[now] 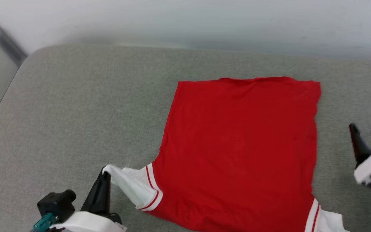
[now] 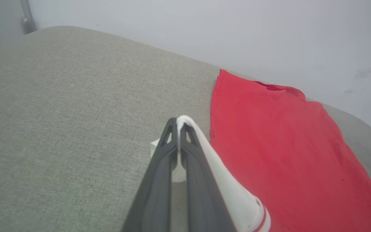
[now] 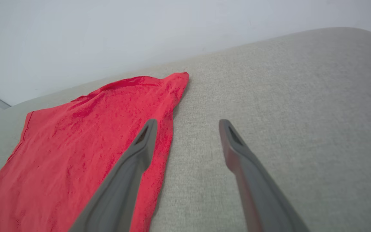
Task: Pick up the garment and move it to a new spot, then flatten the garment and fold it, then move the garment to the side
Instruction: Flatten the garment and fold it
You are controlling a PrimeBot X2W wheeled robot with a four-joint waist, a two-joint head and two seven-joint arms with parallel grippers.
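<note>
The red jersey (image 1: 240, 151) lies flat, plain side up, right of centre on the grey fabric worktop (image 1: 76, 106). The left claw (image 1: 104, 172) pinches the tip of the near-left white sleeve (image 1: 134, 185), probably to draw it flat. The right claw (image 1: 364, 129) is spread, just beside the jersey's right edge.

Left gripper (image 2: 179, 121) clamped on the garment (image 1: 237, 145); right gripper (image 3: 188, 124) spread, seemingly hovering.

We see a grey fabric-covered cushion (image 1: 76, 112) with rounded far corners. On its right half lies the red garment (image 1: 237, 145), spread flat, its straight end toward the far edge, its white, stripe-trimmed sleeves toward the near edge.
</note>
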